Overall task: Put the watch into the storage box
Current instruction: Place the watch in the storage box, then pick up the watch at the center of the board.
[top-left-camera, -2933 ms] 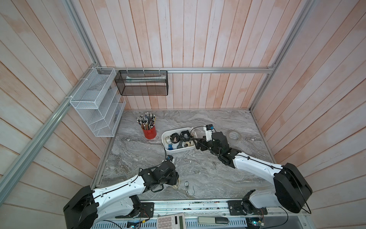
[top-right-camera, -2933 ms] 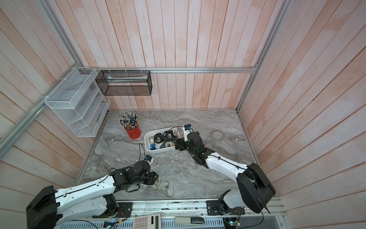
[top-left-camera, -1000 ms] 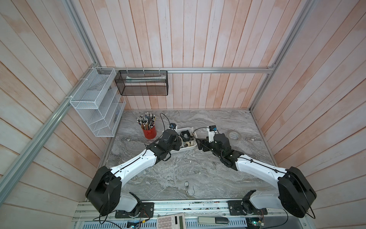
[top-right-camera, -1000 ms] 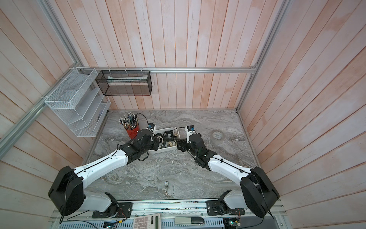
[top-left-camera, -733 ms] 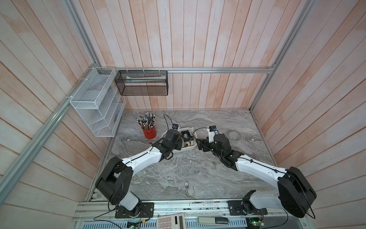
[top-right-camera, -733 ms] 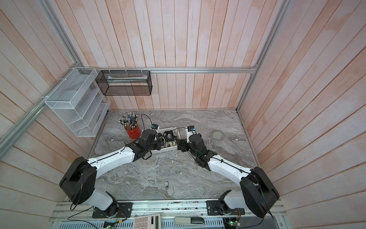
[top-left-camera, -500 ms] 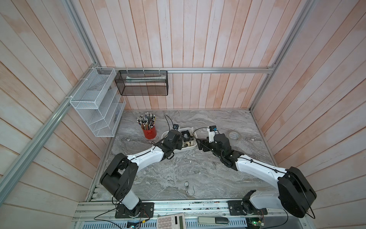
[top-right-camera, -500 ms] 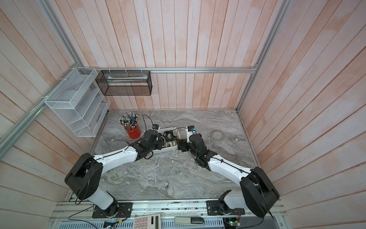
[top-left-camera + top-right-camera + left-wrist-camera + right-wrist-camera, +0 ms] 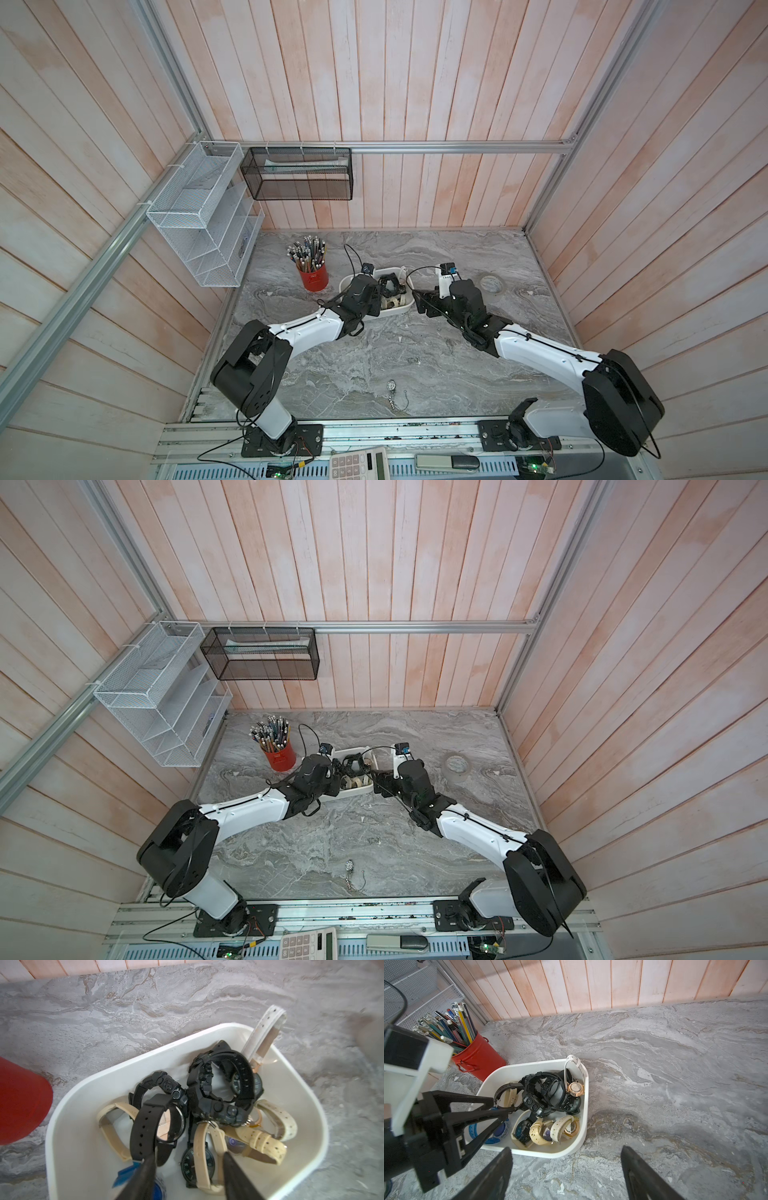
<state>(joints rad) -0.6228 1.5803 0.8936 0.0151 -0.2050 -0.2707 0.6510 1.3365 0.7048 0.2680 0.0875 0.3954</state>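
Inside, the storage box (image 9: pixel 124 1064) held a heap of black and beige watches (image 9: pixel 218 1105), the black-strapped watch (image 9: pixel 143 1126) among them, under the left gripper (image 9: pixel 189 1156), its jaws parted and empty. Just right, the right gripper (image 9: pixel 566 1148) gaped empty; pencils (image 9: pixel 452 1020) filled the red cup (image 9: pixel 479 1059).

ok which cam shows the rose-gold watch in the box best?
Right wrist: the rose-gold watch shows its whole dial. Left wrist shows mainly its white strap; in both top views it is too small to tell.
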